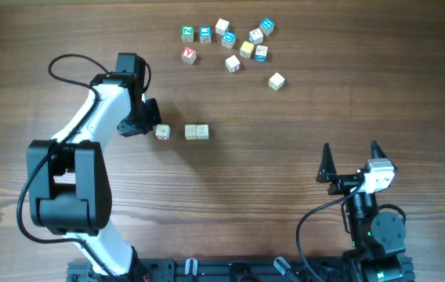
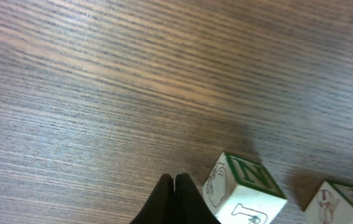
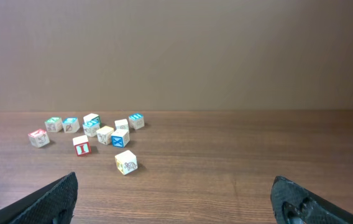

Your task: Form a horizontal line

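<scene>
Horizontal line (image 1: 197,131) is made up of two cream-white cubes set edge to edge on the wooden table (image 1: 301,102). A third cube (image 1: 162,132) is placed just to the left of the line in the overhead view, level with it but parted from it by a small gap. The left gripper (image 1: 152,124) is held on the far side of that third cube from the line, just beside it. Its jaws are pressed fully together and nothing is held between them. In the left wrist view the closed fingertips (image 2: 164,202) are seen low over the wood, with the green-edged third cube just beside them. Whether they touch it cannot be told. Part of the nearest cube of the line is seen beyond it. Loose cubes (image 1: 234,43) with coloured faces are scattered well above the line in the overhead view. The right gripper (image 1: 351,149) is kept well to the lower right of the line, with its jaws spread wide and nothing held
</scene>
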